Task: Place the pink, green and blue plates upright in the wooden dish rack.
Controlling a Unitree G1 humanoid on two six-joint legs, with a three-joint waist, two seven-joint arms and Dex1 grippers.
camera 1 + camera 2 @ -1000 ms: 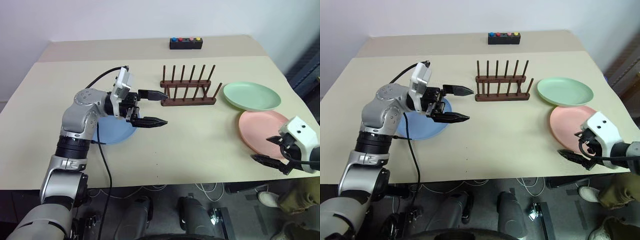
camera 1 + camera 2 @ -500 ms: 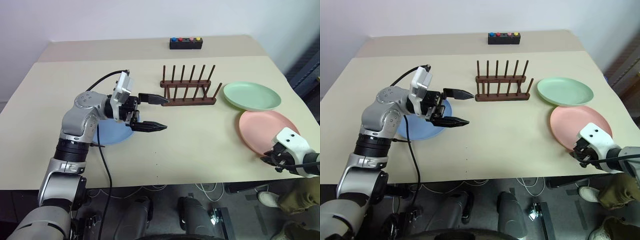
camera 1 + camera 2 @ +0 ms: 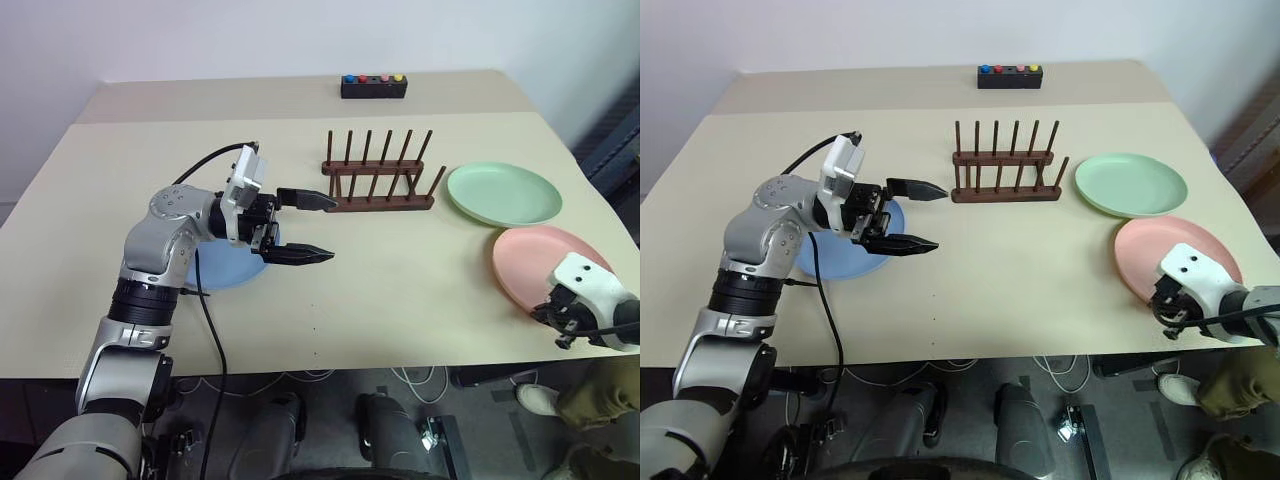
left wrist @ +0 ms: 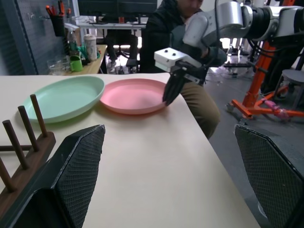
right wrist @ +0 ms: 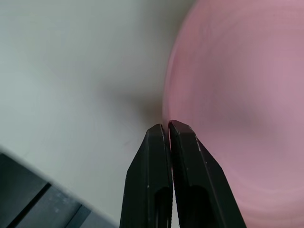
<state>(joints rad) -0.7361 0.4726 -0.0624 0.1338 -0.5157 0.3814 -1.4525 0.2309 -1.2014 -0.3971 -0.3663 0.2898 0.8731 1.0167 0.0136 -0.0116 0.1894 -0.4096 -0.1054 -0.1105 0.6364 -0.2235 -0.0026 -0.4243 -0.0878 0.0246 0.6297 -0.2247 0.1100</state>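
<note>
Right gripper (image 5: 167,127) now snapped together on near rim of pink plate (image 3: 545,260), lower right of frame, after gaping beside it: lift looks next. Left gripper (image 3: 322,228) unmoved, apart, centre-left. Counted on counter (image 3: 400,290): 3 plates, with green plate (image 3: 503,193) and blue plate (image 3: 225,268); 1 empty wooden dish rack (image 3: 378,190), upper centre.

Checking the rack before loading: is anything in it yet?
No. The rack holds no plates; bare pegs show along both rails. The green plate and pink plate lie flat on the table beside it.
</note>
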